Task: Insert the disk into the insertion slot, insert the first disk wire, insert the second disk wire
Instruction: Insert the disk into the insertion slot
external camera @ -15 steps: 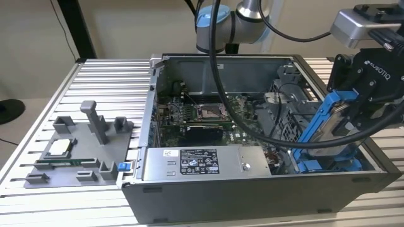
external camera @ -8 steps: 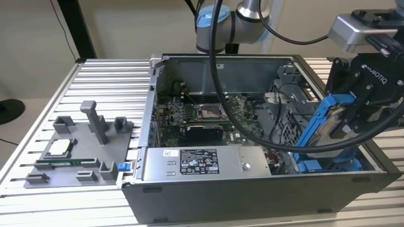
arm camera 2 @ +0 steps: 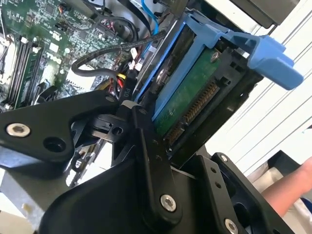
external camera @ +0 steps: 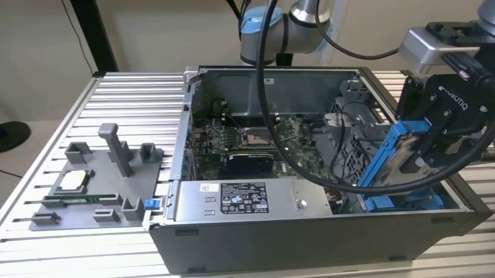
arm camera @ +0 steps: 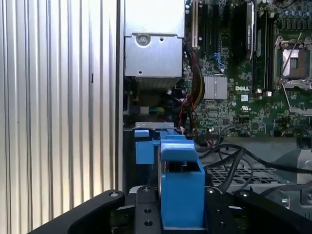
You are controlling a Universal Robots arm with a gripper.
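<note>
My gripper [external camera: 423,155] is shut on the disk [external camera: 404,152], a drive in a bright blue carrier. It hangs tilted over the front corner of the open computer case on the exterior view's right. Right below it sits the insertion slot [external camera: 402,202], with blue rails, and the disk's lower end is close above those rails. In the second wrist view the disk's green circuit board [arm camera 2: 187,97] and its connector show between the black fingers [arm camera 2: 146,141]. The blue carrier [arm camera: 181,190] fills the jaws in the first wrist view. Black cables [arm camera 2: 97,56] lie inside the case; which are the disk wires I cannot tell.
The case holds a motherboard [external camera: 247,139], a grey power supply box [external camera: 240,200] and a perforated cage [external camera: 363,119]. A grey fixture [external camera: 101,185] with small parts stands on the ribbed table at the exterior view's left. A person's arm [arm camera 2: 287,190] is near the table edge.
</note>
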